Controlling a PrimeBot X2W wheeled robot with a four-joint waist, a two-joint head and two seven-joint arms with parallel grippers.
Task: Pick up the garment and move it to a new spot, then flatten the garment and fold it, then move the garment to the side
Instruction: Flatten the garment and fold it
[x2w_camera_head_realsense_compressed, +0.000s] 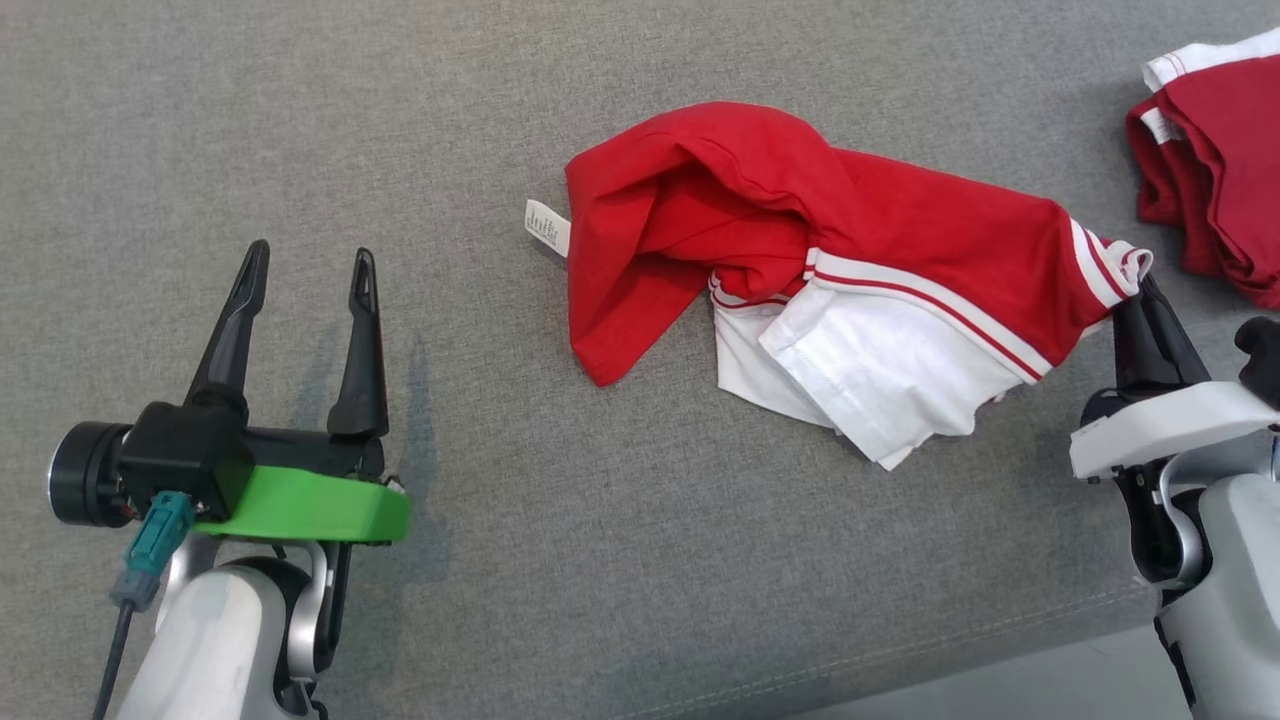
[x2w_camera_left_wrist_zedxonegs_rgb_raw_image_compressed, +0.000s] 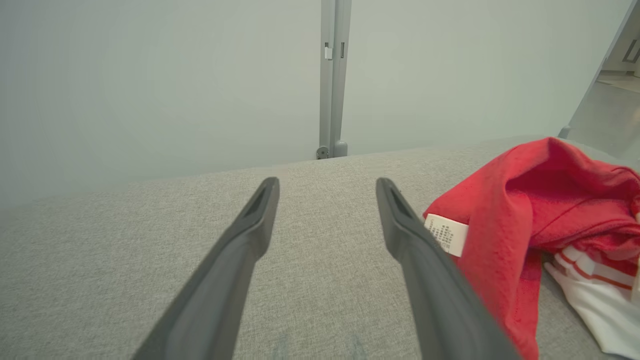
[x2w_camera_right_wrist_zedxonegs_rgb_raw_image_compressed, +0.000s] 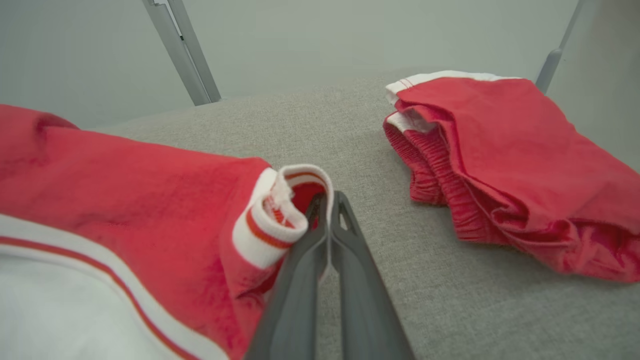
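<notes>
**Right claw has the sleeve cuff; flattening and folding are not yet done**

The red-and-white garment (x2w_camera_head_realsense_compressed: 850, 230) lies crumpled in the middle of the grey cloth-covered worktop (x2w_camera_head_realsense_compressed: 600, 560). Its red body is bunched over itself and a white panel spills out underneath toward the robot. A small white care label (x2w_camera_head_realsense_compressed: 547, 226) pokes out at its left edge.

The right claw (x2w_camera_head_realsense_compressed: 1143, 290) is clamped together on the striped cuff (x2w_camera_right_wrist_zedxonegs_rgb_raw_image_compressed: 280, 215) at the garment's right end, with the ribbed edge pinched between its fingers. The cloth near that grip looks slightly raised, though most of the garment rests on the worktop.

The left claw (x2w_camera_head_realsense_compressed: 311, 262) hangs well apart from the garment on the left. Its fingers are spread wide with nothing between them. Seen from its own wrist, the label and red cloth sit just off to one side.

A second red garment (x2w_camera_head_realsense_compressed: 1220, 150) lies in a heap at the far right, apart from the one in hand.

To my eye this is early in the task. One corner is gripped, either for the carry or for pulling the cloth straight. Nothing is flat or folded, and the final move to the side is left to do.
</notes>
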